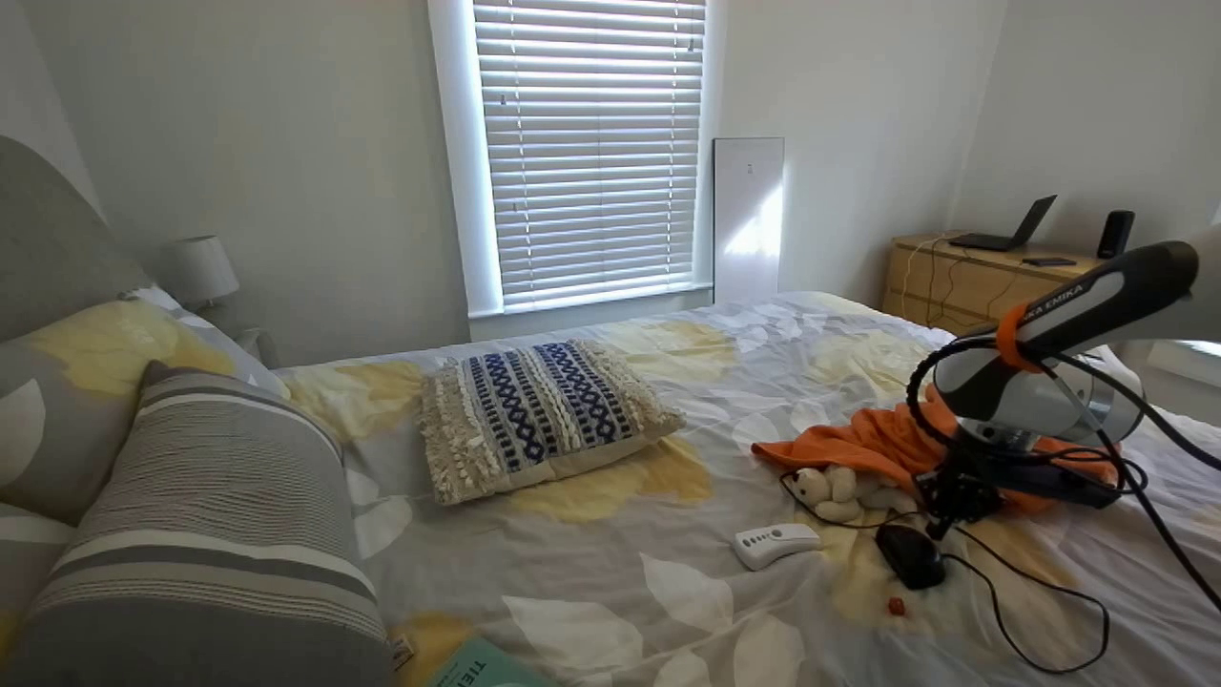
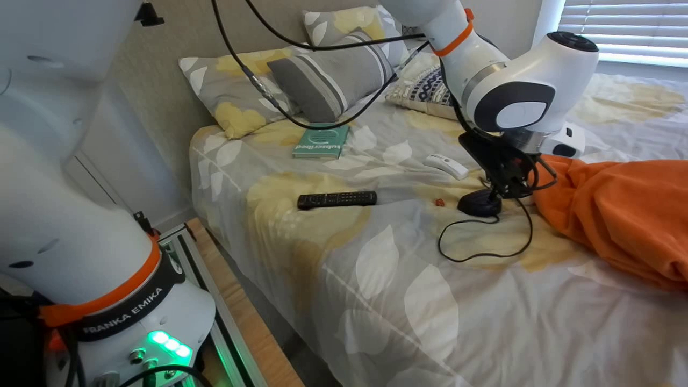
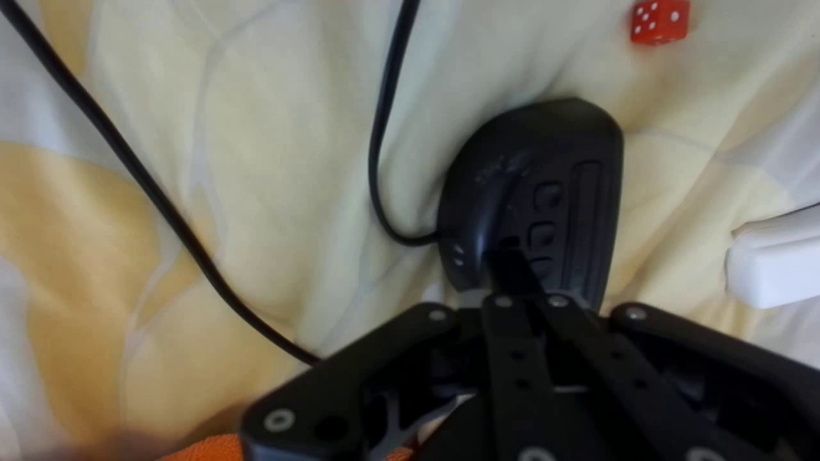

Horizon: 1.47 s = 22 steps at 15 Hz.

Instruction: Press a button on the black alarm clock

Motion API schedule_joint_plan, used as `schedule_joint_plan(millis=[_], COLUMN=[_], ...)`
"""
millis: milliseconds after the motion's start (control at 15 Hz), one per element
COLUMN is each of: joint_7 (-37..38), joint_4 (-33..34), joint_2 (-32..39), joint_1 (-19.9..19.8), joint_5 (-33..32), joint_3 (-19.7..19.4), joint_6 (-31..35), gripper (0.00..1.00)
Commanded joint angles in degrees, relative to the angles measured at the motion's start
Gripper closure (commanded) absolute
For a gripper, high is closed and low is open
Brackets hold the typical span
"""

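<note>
The black alarm clock lies on the bed in both exterior views point(image 1: 911, 558) point(image 2: 477, 204). In the wrist view the clock point(image 3: 580, 137) shows a row of square buttons beside a long slot on its top. A thin black cord point(image 3: 378, 147) runs from its side. My gripper point(image 3: 512, 262) is shut and empty, fingertips together over the clock's near end, beside the button row. In both exterior views the gripper point(image 1: 940, 523) point(image 2: 510, 189) points down just at the clock. Whether the tips touch it I cannot tell. They hide part of the nearest buttons.
A red die point(image 3: 660, 22) and a white remote point(image 1: 777, 544) lie near the clock. A cream plush toy point(image 1: 830, 491) and an orange cloth point(image 2: 623, 215) are close to the gripper. A black remote point(image 2: 337, 200) and a green book point(image 2: 321, 142) lie farther off.
</note>
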Motion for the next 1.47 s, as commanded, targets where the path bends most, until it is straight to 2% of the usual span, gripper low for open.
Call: schedule_joint_plan(millis=[0,867,1400], joint_7=[2.4,5.9,7.4], joint_4=[2.5,5.6,8.5], joint_2=[1.7,5.2,8.1], joint_1=[0.1,2.1,3.5], joint_5=[-1.6,-4.4,-7.5], joint_3=[0.1,-0.9,-0.9], joint_6=[-1.5,-2.4,-8.3], gripper=[1.00,1.00,1.00])
